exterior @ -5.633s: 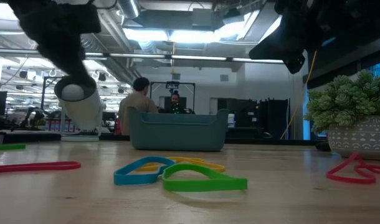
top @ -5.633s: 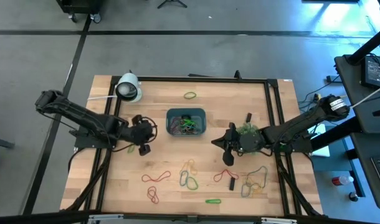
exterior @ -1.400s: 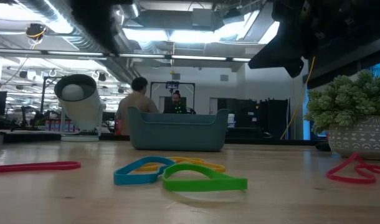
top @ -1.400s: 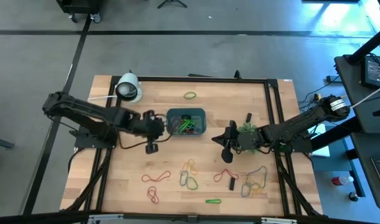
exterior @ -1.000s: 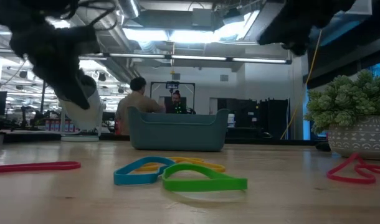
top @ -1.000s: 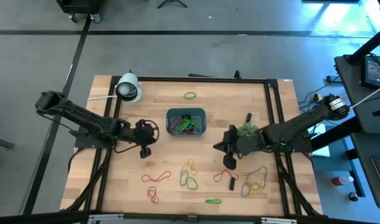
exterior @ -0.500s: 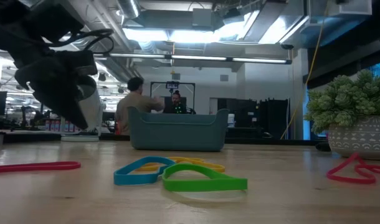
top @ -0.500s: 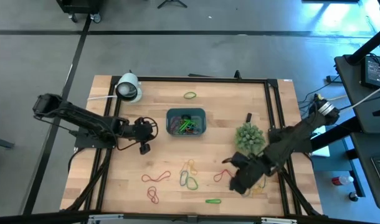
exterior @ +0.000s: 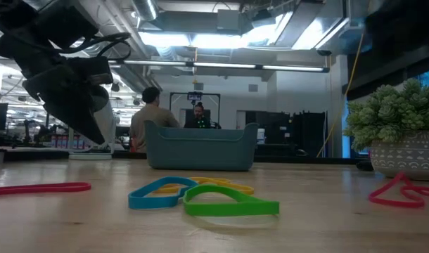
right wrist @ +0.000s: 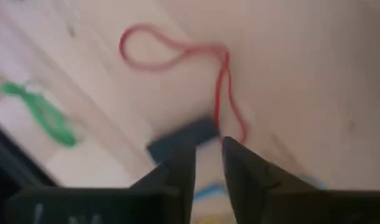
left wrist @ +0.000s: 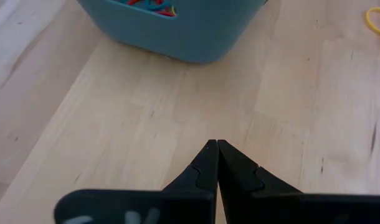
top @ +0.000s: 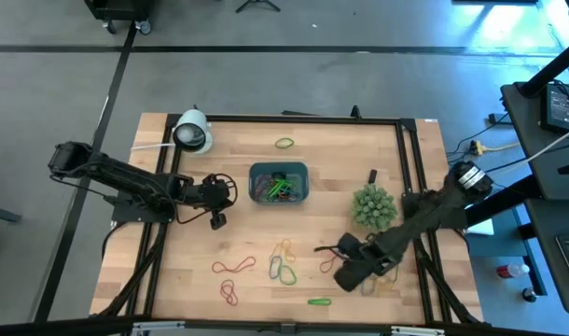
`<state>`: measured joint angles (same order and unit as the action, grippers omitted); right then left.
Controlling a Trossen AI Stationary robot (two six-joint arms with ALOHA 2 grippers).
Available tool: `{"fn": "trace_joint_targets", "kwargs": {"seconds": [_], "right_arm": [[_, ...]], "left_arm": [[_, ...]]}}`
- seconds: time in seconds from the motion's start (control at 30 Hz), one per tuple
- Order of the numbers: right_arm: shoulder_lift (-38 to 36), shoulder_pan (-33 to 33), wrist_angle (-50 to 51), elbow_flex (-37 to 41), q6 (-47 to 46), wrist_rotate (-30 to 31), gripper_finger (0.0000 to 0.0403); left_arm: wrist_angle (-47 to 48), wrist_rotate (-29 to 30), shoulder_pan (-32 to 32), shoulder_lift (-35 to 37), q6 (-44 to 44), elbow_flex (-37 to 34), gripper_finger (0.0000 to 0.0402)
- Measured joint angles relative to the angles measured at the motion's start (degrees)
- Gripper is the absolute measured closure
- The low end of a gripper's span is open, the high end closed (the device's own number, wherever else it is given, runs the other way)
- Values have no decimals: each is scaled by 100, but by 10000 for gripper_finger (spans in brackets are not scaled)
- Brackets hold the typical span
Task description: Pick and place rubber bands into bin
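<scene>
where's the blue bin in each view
High view: the bin sits mid-table, toward the far side.
Low view: centre, standing behind the loose rubber bands.
Left wrist view: its wall fills the upper edge.
Right wrist view: not in it.
Shared landmark: the wooden table.

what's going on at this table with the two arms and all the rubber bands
A two-armed robot is clearing rubber bands into the blue bin, which already holds several. The right tool is down over a red band on the table's near right side, jaws partly apart, nothing gripped yet. The left tool is shut and empty, waiting left of the bin. More bands lie loose on the wood.
</scene>
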<state>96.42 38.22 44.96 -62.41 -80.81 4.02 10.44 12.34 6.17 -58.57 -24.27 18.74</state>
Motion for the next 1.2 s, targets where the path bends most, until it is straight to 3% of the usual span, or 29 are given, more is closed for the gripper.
{"fn": "trace_joint_targets", "kwargs": {"seconds": [0.23,0.47,0.63,0.8,1.03,1.2], "right_arm": [[408,-616,-290,0,1052,-7,257],[840,-774,-378,0,1662,-183,246],[1004,-774,-361,-22,1703,-212,286],[971,-779,-243,-67,1706,-228,386],[709,-770,102,-717,1956,-311,397],[581,-885,935,-1666,2446,12,398]], "left_arm": [[-1,0,3,-2,2,0,400],[1,0,2,-2,54,0,400],[0,0,2,-2,50,0,399],[2,0,4,-2,13,0,399],[-1,0,9,-2,0,0,400],[-39,2,9,-3,126,0,400]]}}
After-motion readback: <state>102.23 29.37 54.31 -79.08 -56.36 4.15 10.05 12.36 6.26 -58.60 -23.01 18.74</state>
